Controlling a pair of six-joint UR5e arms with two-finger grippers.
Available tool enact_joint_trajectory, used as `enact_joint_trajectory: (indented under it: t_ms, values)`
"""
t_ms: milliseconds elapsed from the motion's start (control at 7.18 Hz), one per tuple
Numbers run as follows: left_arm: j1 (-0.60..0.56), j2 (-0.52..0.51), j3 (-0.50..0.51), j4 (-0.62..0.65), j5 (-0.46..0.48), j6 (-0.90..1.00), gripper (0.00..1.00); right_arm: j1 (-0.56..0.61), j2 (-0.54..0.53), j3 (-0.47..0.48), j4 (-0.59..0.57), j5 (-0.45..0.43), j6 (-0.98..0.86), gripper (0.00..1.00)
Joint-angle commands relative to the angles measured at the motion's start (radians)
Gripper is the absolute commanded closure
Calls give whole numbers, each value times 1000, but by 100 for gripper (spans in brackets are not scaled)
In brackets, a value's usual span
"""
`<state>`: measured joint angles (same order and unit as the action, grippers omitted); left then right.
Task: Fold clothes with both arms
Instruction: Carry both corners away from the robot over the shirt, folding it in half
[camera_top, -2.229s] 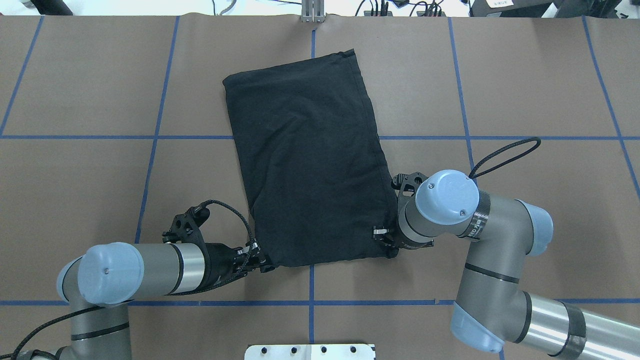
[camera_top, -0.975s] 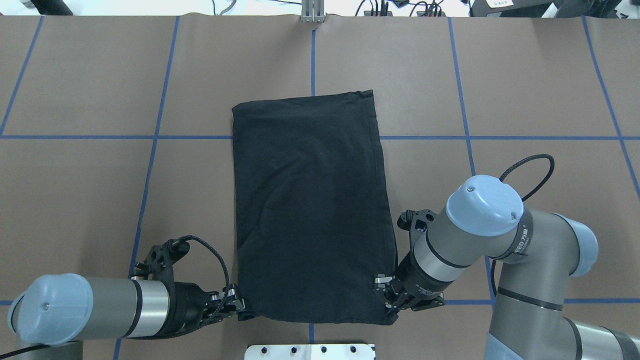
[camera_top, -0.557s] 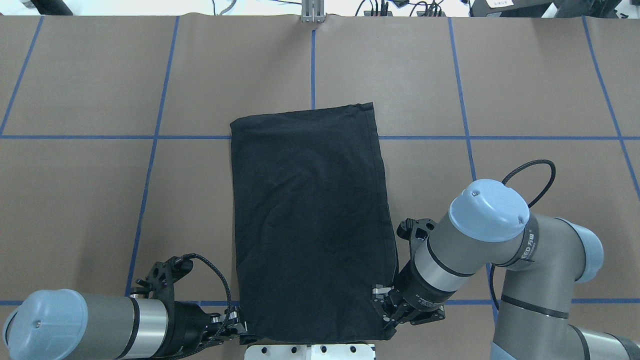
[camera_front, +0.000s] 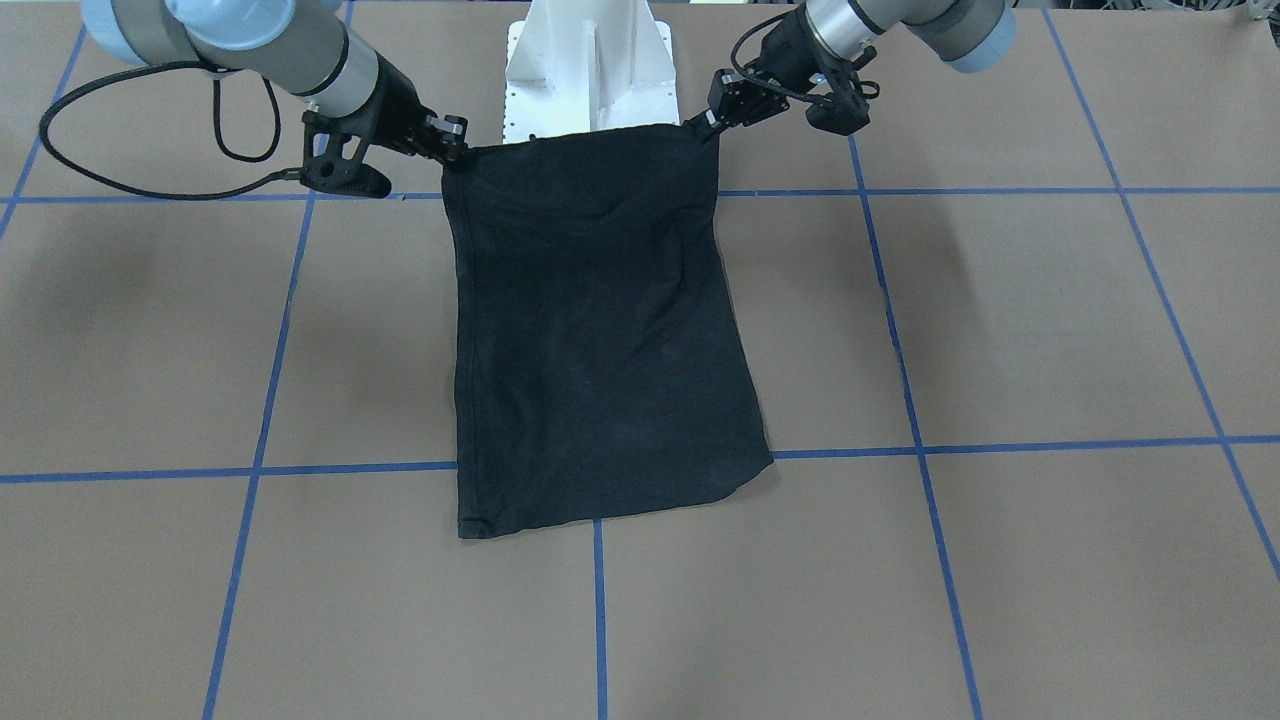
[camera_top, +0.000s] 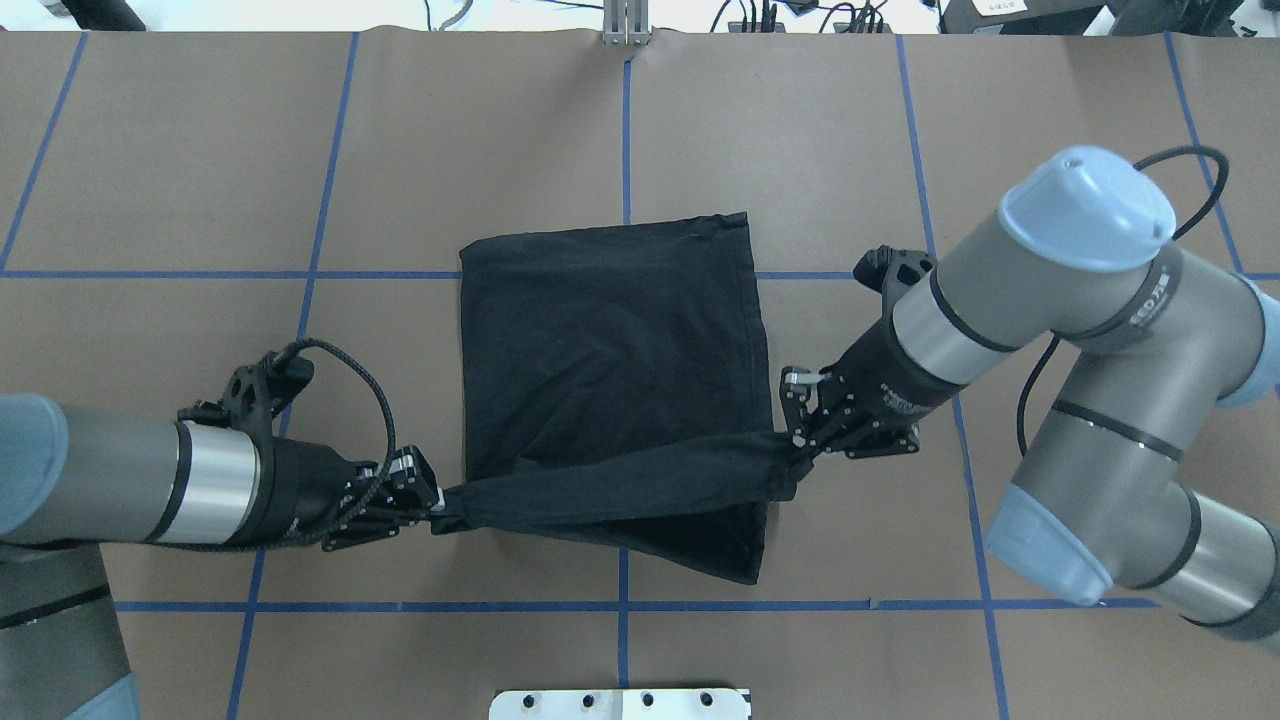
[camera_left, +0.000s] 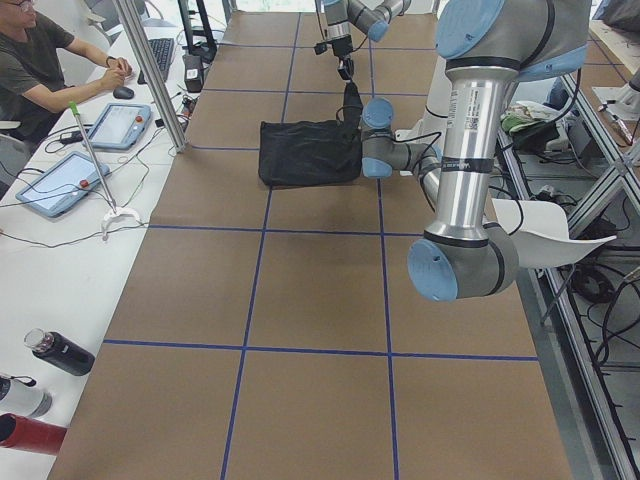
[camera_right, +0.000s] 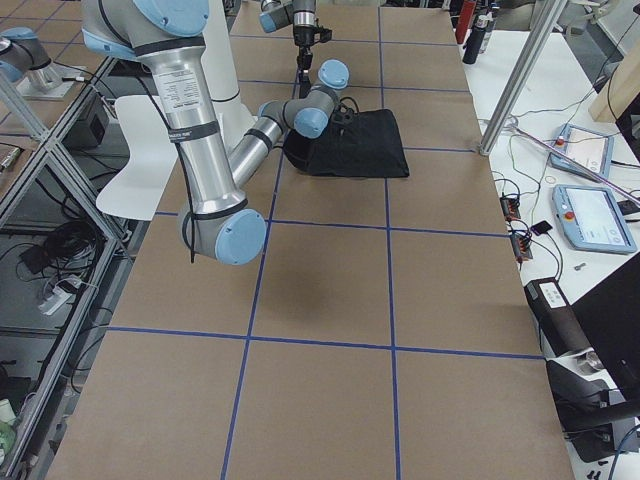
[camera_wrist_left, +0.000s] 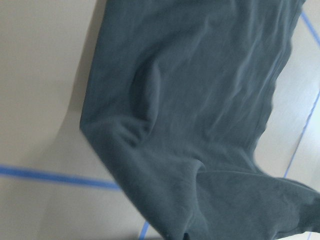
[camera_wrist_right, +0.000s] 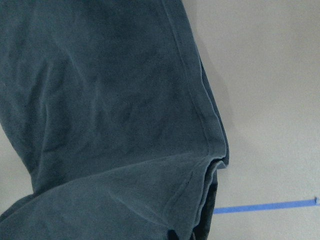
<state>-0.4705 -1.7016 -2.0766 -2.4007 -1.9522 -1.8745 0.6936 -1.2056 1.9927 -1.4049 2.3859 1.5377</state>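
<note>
A moment ago the black T-shirt (camera_top: 610, 340) lay long and flat, with its near edge down by the robot. Now both arms lift that edge and carry it away from the robot, over the rest of the shirt. The left tool (camera_top: 430, 507) is pinched tight on one near corner. The right tool (camera_top: 797, 447) is pinched tight on the other. The edge hangs tight between them like a band. The far half rests on the tabletop (camera_top: 200, 150). I think the fold in half has begun, but the lifted edge must yet reach the far edge and be laid down.
</note>
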Motion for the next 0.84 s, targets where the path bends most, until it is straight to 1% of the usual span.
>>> enact_joint_trajectory:
  t_ms: [0, 139, 279, 418, 557, 696]
  values:
    - [-156, -187, 159, 76, -22, 124, 100, 93, 114, -147, 0, 4, -22, 100]
    - [-184, -323, 337, 119, -19, 129, 100, 107, 185, -223, 1, -4, -30, 100]
    - [-219, -349, 424, 109, -16, 149, 100, 119, 237, -303, 13, -23, -30, 100]
    - [-256, -349, 450, 110, -16, 191, 100, 125, 250, -378, 97, -66, -28, 100]
    - [-278, -351, 495, 109, -16, 193, 100, 133, 259, -459, 177, -91, -27, 100]
    - [-287, -355, 536, 77, -13, 193, 100, 135, 293, -533, 211, -120, -27, 100]
